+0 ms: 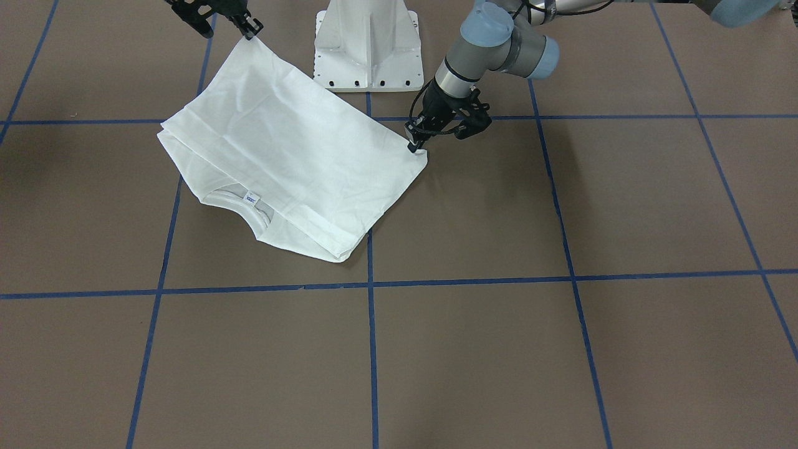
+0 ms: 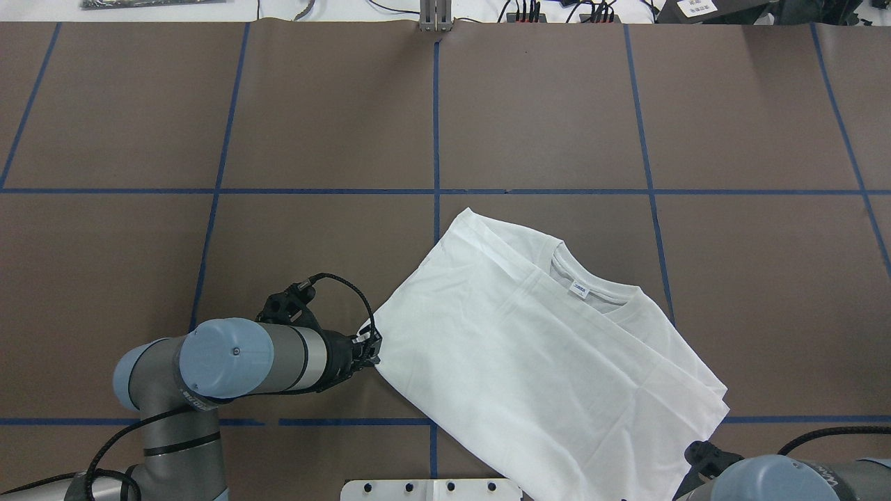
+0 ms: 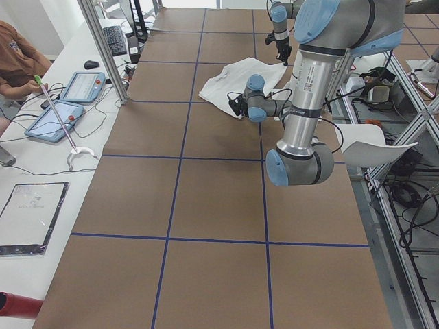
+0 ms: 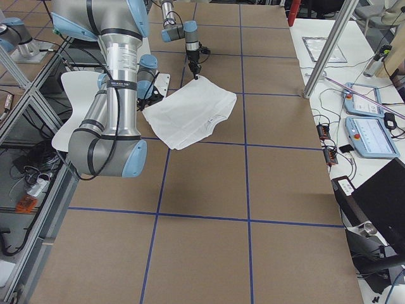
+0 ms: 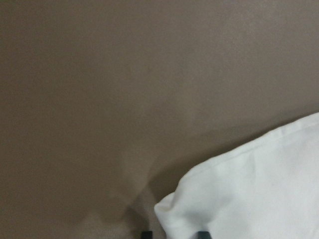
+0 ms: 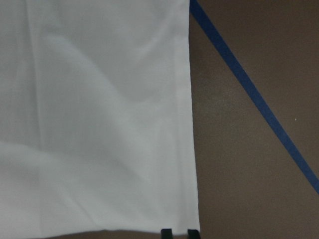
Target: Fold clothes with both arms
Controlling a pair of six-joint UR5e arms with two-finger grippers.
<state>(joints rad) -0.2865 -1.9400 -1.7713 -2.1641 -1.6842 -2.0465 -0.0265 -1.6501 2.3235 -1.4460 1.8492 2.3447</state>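
The white T-shirt [image 1: 293,149] lies folded on the brown table, plain face up, its ribbed collar [image 1: 240,202] and neck label [image 2: 580,289] showing at the far edge. Small blue print shows on the label. My left gripper [image 1: 414,144] is low at the shirt's near corner [image 2: 379,348]. In the left wrist view [image 5: 174,233] that corner sits between the two fingertips. My right gripper [image 1: 249,31] is at the other near corner. In the right wrist view [image 6: 179,232] its fingertips are close together on the cloth's corner [image 6: 194,226].
The white pedestal base [image 1: 368,47] stands between the arms, just behind the shirt. Blue tape lines [image 1: 371,349] cross the table. An operators' desk with tablets [image 3: 68,103] and a metal post [image 3: 103,48] border the far side.
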